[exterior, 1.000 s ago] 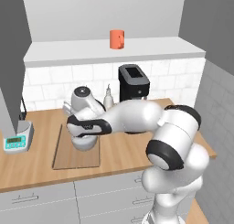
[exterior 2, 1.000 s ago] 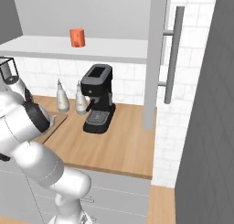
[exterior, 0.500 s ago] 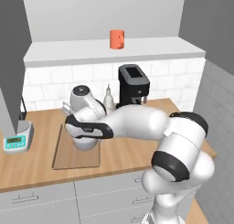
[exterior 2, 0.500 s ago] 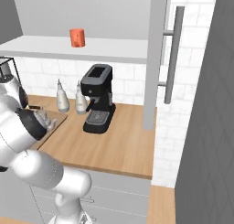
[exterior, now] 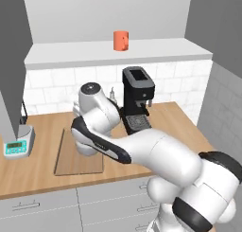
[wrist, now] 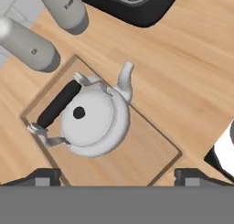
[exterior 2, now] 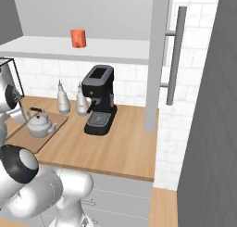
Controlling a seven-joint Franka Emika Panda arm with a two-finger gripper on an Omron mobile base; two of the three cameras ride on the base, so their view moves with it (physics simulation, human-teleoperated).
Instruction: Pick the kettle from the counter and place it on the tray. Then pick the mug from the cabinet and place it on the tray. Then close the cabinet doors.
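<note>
Since a second ago the arm has swung back and the pincer (wrist: 117,176) has lifted, its jaws wide apart and holding nothing. Below it, the kettle (wrist: 93,122) stands upright on the tray (wrist: 153,147), which lies on the bench (exterior 2: 125,145). On the cabinet (exterior: 118,51) shelf the mug (exterior: 121,40) is waiting, doors open.

Left base view from behind the arm, looking forward and down, right base view from the other side, both sharing the black coffee machine (exterior: 137,101) (exterior 2: 100,100) and flat light-brown wooden tray (exterior: 71,161) (exterior 2: 17,139), hand view close, straight down on that tray (wrist: 151,147).
</note>
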